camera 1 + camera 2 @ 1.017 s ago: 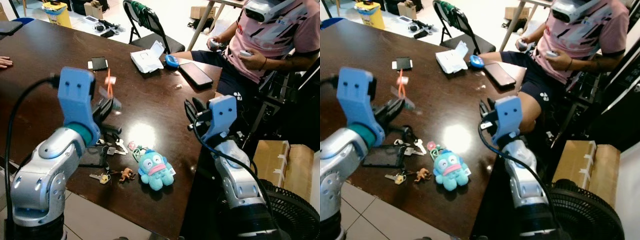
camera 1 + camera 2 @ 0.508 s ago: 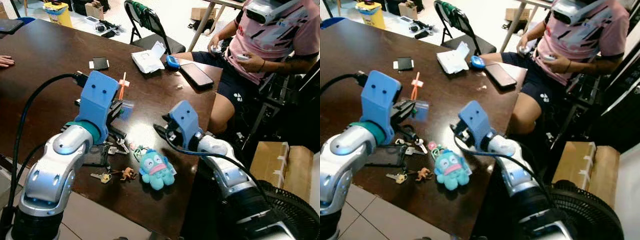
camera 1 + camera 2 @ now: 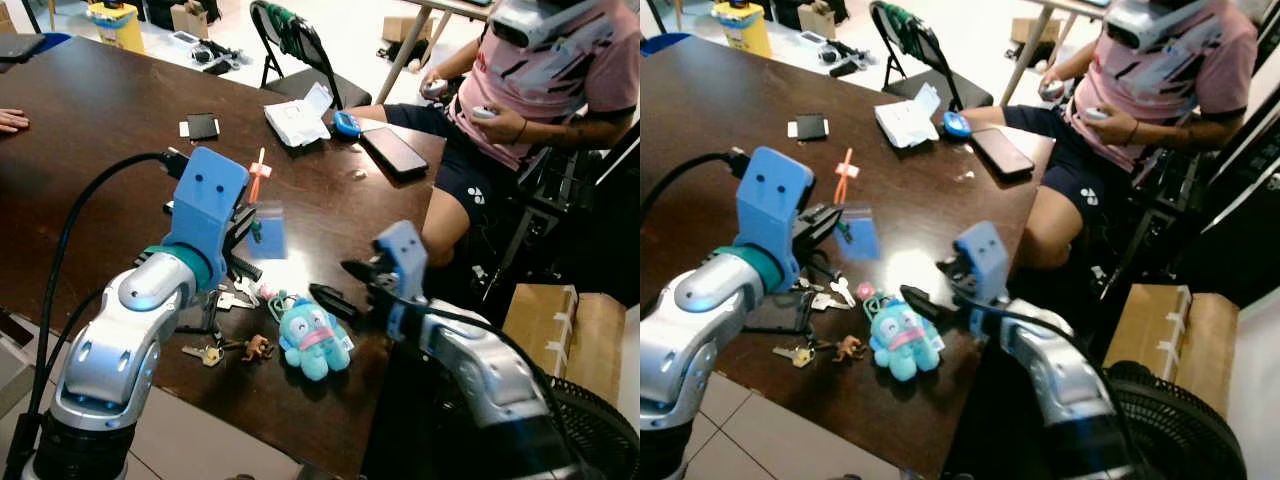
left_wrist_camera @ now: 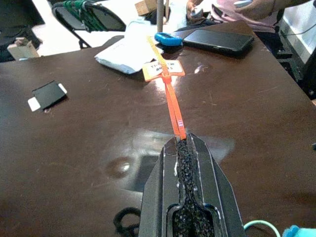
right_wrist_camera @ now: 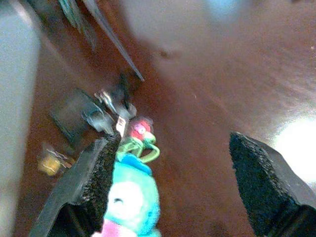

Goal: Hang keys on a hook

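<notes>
My left fingers [image 4: 180, 148] pinch orange hook [image 4: 165, 86], long way pointing away across desk [image 3: 90, 120]. My right fingers [image 5: 168, 168] spread wide above desk beside blue toy [image 3: 305, 340], near desk edge.

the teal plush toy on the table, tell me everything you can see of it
The teal plush toy is a small soft fabric figure with a round head, big eyes, a pink mouth and stubby legs. It lies face up on the dark wooden table near the front edge. A green ring at its head links it to a pink charm and the keys. The open right pincer hovers just beside it, not touching.
</notes>
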Motion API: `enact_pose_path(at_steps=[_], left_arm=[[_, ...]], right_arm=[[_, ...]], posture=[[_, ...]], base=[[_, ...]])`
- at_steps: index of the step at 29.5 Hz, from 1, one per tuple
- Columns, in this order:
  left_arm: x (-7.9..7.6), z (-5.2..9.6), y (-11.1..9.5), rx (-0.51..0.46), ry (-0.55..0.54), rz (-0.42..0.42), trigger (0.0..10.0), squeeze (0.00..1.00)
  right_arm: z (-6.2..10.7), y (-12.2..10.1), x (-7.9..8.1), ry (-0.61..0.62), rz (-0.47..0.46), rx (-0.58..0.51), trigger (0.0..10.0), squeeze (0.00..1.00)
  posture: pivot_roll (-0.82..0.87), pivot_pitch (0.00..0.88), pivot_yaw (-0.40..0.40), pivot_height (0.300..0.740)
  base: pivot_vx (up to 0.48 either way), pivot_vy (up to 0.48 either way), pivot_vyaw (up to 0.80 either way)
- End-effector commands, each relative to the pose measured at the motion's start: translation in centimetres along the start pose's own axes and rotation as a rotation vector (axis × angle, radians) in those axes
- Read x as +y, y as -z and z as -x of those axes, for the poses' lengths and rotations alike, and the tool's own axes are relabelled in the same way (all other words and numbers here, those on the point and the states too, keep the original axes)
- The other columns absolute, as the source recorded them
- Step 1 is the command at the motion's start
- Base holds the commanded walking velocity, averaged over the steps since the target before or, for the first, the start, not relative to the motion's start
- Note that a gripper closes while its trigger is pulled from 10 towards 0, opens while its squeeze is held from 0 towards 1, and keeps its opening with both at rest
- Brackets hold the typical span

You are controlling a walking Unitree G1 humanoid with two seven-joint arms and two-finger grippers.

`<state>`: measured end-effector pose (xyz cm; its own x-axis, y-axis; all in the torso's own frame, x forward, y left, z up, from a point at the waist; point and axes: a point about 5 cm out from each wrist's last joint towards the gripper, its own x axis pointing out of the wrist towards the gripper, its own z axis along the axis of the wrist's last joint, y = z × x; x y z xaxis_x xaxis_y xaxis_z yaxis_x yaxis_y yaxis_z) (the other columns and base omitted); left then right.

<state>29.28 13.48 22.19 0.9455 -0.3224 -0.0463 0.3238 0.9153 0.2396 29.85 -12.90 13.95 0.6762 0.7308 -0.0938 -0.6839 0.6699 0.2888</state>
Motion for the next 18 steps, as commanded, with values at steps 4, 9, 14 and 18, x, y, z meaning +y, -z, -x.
enact_pose_path(at_steps=[4,9,14,18], left_arm=[[-0.3,-0.1,0.1,-0.002,0.026,-0.006,10.0,0.02],[-0.2,0.0,0.1,-0.001,0.025,-0.005,10.0,0.02],[-0.2,0.1,0.3,0.004,0.026,-0.001,10.0,0.02],[-0.2,0.1,0.3,0.007,0.024,0.003,10.0,0.02]], right_arm=[[0.5,0.8,0.7,-0.050,-0.106,0.030,10.0,0.00],[0.8,1.8,0.9,-0.053,-0.138,0.090,10.0,0.00],[1.0,3.0,1.0,-0.051,-0.126,0.198,10.0,0.00],[1.0,3.3,1.4,-0.090,-0.106,0.263,10.0,0.00]], posture=[[0.09,0.000,0.050,0.740],[0.09,0.000,0.054,0.740],[0.09,0.006,0.056,0.740],[0.10,0.014,0.053,0.740]], base=[[0.000,0.000,0.00],[0.000,0.000,0.00],[0.000,0.000,0.00],[0.000,0.000,0.00]])
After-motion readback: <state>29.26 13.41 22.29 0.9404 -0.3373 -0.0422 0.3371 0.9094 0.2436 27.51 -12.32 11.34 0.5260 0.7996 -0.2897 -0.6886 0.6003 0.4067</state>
